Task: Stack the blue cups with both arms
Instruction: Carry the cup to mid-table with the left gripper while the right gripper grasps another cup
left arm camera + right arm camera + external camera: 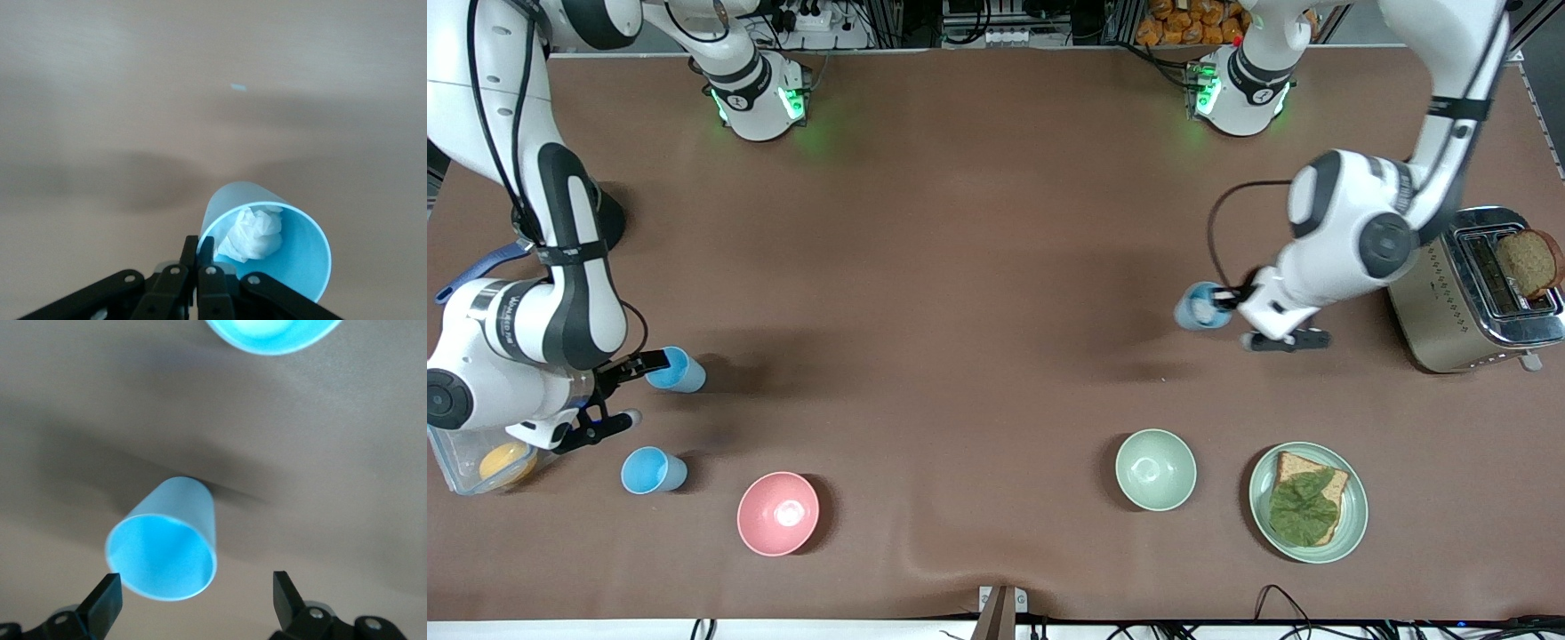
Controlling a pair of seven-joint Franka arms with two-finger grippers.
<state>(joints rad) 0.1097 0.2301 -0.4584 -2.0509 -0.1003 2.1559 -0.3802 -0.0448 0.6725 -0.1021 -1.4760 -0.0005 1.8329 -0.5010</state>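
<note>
The left claw [1224, 300] is pinching the rim of a blue cup [1200, 306] holding crumpled white paper [252, 232] over the tabletop [978, 267] – forearm angling down beside the toaster [1476, 293]. The right claw [624, 389] is gaping wide above a second cup [677, 370], its forearm reading "FRANKA"; a third cup [653, 470] is standing nearer the front camera.

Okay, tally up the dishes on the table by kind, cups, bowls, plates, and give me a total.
Blue cups: 3
Bowls: 2, the pink bowl and the pale green bowl
Plates: 1, the green plate with bread and a leaf
Total: 6
</note>
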